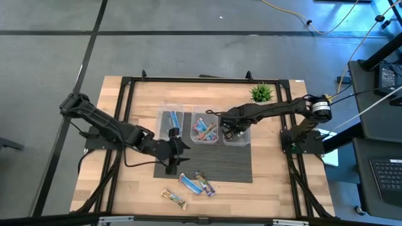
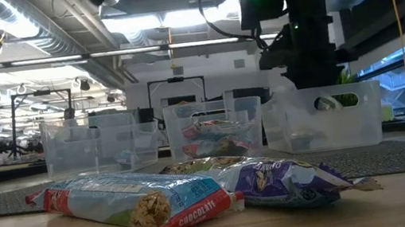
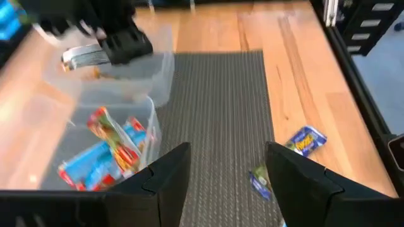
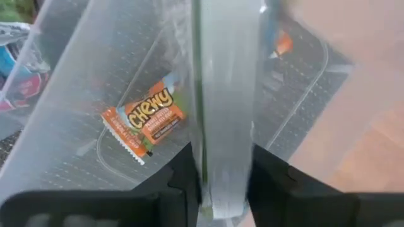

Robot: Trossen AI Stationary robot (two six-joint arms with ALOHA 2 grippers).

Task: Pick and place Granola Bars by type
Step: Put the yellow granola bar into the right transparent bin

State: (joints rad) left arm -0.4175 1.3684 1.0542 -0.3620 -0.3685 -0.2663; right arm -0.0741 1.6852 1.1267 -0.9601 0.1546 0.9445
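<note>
Three clear bins stand in a row on the dark mat's far part. The left bin (image 1: 171, 122) holds a blue bar. The middle bin (image 1: 204, 130) holds several red-and-blue bars (image 3: 104, 154). The right bin (image 1: 239, 133) has an orange Chewy bar (image 4: 148, 120) lying flat on its floor. Three loose bars lie near the near edge: a blue-white one (image 2: 136, 204), a purple one (image 2: 285, 182) and a gold one (image 1: 174, 197). My left gripper (image 3: 227, 183) hovers open over the mat near the middle bin. My right gripper (image 4: 224, 189) is over the right bin. My right gripper has a wrapped bar between its two fingers, both over the bin's inside. It comes from above, pointing down. The bin stands on the mat.
A small green plant (image 1: 262, 93) stands at the far right of the table. Black frame rails run along the table's sides. Bare wood shows left of the bins and along the near edge around the loose bars.
</note>
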